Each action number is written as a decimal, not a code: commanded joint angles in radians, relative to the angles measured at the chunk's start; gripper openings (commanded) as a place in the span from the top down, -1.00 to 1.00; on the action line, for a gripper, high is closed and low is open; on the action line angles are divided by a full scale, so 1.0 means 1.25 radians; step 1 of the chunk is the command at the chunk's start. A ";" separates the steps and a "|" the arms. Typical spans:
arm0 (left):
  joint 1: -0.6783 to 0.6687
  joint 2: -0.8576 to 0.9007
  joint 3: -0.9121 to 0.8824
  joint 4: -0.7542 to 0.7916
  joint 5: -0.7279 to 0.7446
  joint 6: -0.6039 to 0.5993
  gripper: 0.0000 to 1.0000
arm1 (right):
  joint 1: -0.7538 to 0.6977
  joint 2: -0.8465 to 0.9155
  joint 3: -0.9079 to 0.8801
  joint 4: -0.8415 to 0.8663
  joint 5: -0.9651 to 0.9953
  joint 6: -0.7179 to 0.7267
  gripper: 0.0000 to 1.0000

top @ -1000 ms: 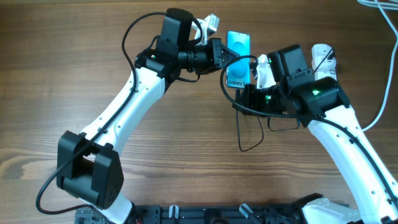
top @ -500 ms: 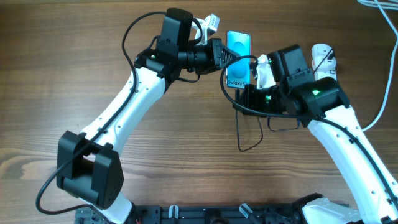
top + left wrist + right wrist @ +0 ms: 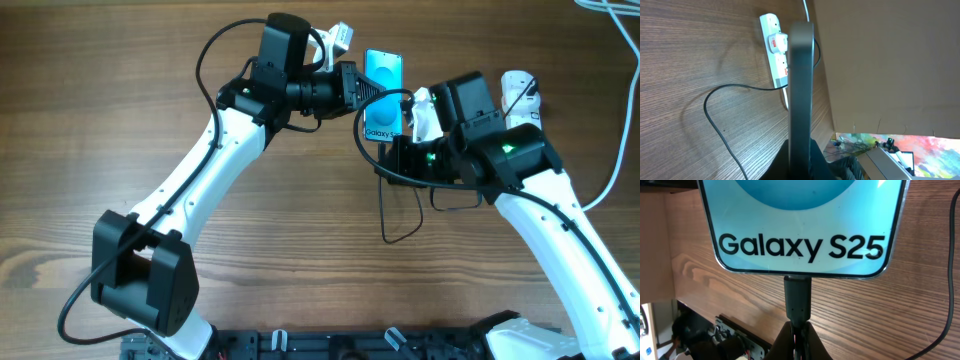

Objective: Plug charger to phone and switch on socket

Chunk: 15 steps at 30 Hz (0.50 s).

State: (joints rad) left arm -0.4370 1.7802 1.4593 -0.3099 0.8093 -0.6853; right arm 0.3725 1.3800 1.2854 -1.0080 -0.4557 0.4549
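Nothing on the table had moved in the last second. Only the right gripper (image 3: 798,330) had pinched a bit tighter on the charger (image 3: 798,297) plug, which touched the bottom edge of the phone (image 3: 383,95). The left gripper (image 3: 365,88) was clamped on the phone, near 12 o'clock on the table. The plug looked in, so the socket (image 3: 776,62), at 3 o'clock from the phone, was likely next.
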 commanded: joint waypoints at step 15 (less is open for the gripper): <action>0.000 -0.019 0.010 -0.001 0.074 0.058 0.92 | 0.003 0.002 0.008 0.019 0.018 -0.029 0.91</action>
State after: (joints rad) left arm -0.4366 1.7802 1.4597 -0.3092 0.8307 -0.6510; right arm 0.3771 1.3800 1.2854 -1.0039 -0.4557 0.4400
